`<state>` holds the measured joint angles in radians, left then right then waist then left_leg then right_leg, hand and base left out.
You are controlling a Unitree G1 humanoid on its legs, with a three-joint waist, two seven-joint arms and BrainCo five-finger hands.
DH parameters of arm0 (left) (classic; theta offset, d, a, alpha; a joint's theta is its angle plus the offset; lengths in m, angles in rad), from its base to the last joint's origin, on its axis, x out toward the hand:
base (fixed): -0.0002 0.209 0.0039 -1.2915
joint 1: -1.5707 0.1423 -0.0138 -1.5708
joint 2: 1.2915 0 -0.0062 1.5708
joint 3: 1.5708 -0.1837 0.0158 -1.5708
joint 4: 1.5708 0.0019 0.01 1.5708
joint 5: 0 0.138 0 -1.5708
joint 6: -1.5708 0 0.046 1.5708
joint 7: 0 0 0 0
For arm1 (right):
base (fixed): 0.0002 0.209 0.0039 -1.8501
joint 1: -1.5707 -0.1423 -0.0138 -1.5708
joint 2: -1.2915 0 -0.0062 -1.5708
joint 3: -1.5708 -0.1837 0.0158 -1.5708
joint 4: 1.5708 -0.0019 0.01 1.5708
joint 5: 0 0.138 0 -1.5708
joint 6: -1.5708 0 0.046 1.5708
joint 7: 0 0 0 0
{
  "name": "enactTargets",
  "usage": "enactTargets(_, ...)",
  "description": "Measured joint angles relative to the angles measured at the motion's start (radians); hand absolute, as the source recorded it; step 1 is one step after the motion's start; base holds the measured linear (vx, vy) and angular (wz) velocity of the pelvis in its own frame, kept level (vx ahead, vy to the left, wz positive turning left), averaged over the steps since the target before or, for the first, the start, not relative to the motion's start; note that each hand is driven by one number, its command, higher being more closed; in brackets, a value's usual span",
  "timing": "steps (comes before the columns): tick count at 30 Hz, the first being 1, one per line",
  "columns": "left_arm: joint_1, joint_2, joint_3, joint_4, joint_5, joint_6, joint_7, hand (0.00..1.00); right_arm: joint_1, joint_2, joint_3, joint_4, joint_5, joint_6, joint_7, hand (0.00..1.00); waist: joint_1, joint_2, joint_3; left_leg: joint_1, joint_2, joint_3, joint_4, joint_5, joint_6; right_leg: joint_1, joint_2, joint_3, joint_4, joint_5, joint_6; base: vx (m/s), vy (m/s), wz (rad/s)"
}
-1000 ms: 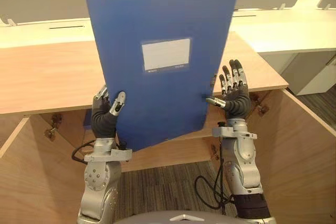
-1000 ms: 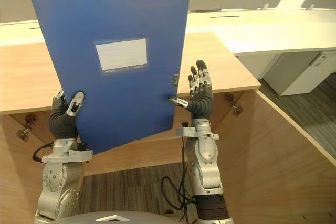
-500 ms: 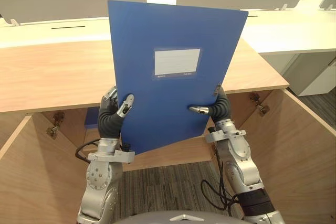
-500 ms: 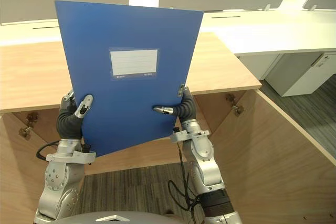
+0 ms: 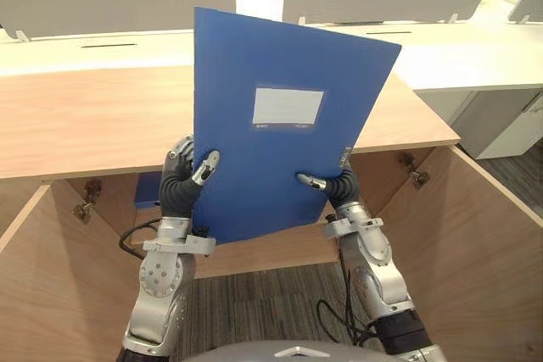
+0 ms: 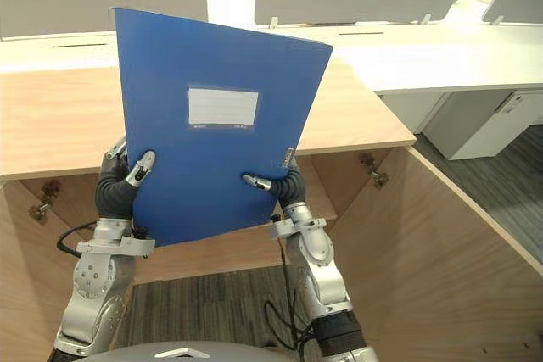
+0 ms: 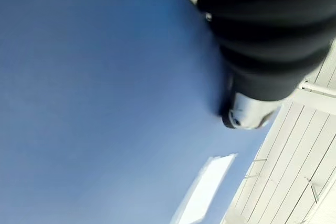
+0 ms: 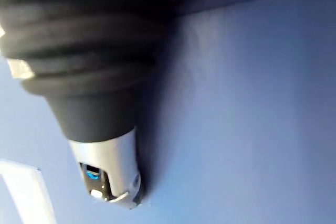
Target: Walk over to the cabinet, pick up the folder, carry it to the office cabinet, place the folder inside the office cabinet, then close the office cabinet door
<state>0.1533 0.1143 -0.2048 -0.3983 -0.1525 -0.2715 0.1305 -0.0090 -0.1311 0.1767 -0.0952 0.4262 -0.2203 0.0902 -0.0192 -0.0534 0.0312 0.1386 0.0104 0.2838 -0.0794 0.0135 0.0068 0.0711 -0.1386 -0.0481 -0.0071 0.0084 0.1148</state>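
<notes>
Right hand (image 5: 336,186) has clamped the folder (image 5: 271,150) edge opposite left hand (image 5: 181,184).

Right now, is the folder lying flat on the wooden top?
No, the left hand and right hand grip the folder upright in the air.

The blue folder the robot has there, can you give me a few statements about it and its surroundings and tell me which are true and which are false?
1. The left robot hand and the right robot hand both pinch the blue folder, thumbs on its front. True.
2. The folder lies flat on the wooden top. False: it is held upright in the air, in front of that top.
3. A white label sits on the folder's front. True.
4. The cabinet doors are shut. False: they stand open, swung out towards the robot.
</notes>
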Motion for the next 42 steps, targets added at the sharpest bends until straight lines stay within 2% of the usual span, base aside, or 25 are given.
enactTargets(8, -0.009, -0.058, 0.116, 0.050, 0.082, -0.003, 0.082, 0.00, 0.021, 0.084, -0.041, -0.002, 0.001, -0.001, -0.019, 1.00, -0.007, -0.003, -0.003, 0.001, 0.001, -0.008, -0.003, 0.009, -0.002, 0.003, 0.000, -0.010, -0.001, -0.001, -0.004, -0.03, -0.010, 0.02)
enactTargets(13, 0.047, -0.070, 0.254, 0.124, 0.098, 0.003, 0.110, 0.00, 0.054, 0.103, -0.107, -0.011, 0.000, -0.002, -0.052, 1.00, -0.006, -0.002, -0.006, 0.000, 0.001, -0.012, -0.006, 0.009, -0.002, 0.005, -0.001, -0.015, -0.003, -0.004, -0.009, -0.02, -0.005, 0.02)
enactTargets(19, 0.105, -0.086, 0.362, 0.191, 0.120, 0.027, 0.126, 0.00, 0.082, 0.112, -0.188, -0.088, -0.002, -0.013, -0.059, 1.00, -0.005, 0.000, -0.009, -0.015, 0.001, -0.024, 0.000, 0.009, -0.002, 0.004, -0.001, -0.025, -0.010, 0.003, -0.002, 0.02, -0.006, 0.05)
enactTargets(28, 0.149, -0.135, 0.404, 0.366, 0.138, 0.059, 0.125, 0.00, 0.086, 0.114, -0.201, -0.088, -0.117, -0.017, -0.097, 1.00, 0.001, 0.008, -0.013, -0.026, 0.001, -0.041, 0.000, 0.009, -0.002, 0.004, -0.002, -0.046, -0.015, 0.002, -0.002, 0.01, -0.014, 0.05)
enactTargets(31, 0.156, -0.135, 0.408, 0.488, 0.138, 0.079, 0.122, 0.00, 0.087, 0.112, -0.197, -0.089, -0.159, -0.017, -0.103, 1.00, 0.008, 0.008, -0.013, -0.032, 0.002, -0.044, -0.001, 0.009, -0.002, 0.000, -0.002, -0.048, -0.015, 0.002, -0.002, 0.00, -0.006, 0.01)
enactTargets(34, 0.154, -0.132, 0.418, 0.655, 0.167, 0.103, 0.104, 0.00, 0.087, 0.102, -0.169, -0.089, -0.201, -0.017, -0.103, 1.00, 0.010, 0.008, -0.013, -0.033, 0.002, -0.045, -0.001, 0.008, -0.003, 0.000, -0.002, -0.049, -0.015, 0.001, -0.002, 0.00, 0.000, 0.00)
enactTargets(36, 0.153, -0.128, 0.417, 0.787, 0.224, 0.121, 0.099, 0.00, 0.087, 0.081, -0.125, -0.089, -0.224, -0.017, -0.103, 1.00, 0.010, 0.008, -0.013, -0.034, 0.002, -0.045, 0.000, 0.008, -0.004, -0.001, -0.002, -0.049, -0.015, 0.000, -0.002, 0.00, 0.000, 0.00)
enactTargets(42, 0.156, -0.076, 0.360, 0.972, 0.295, 0.139, 0.065, 0.00, 0.086, 0.020, 0.003, -0.089, -0.260, -0.017, -0.091, 1.00, 0.012, 0.008, -0.013, -0.049, 0.004, -0.046, 0.000, 0.006, -0.007, -0.016, -0.001, -0.047, -0.014, -0.001, -0.002, -0.01, -0.003, -0.01)
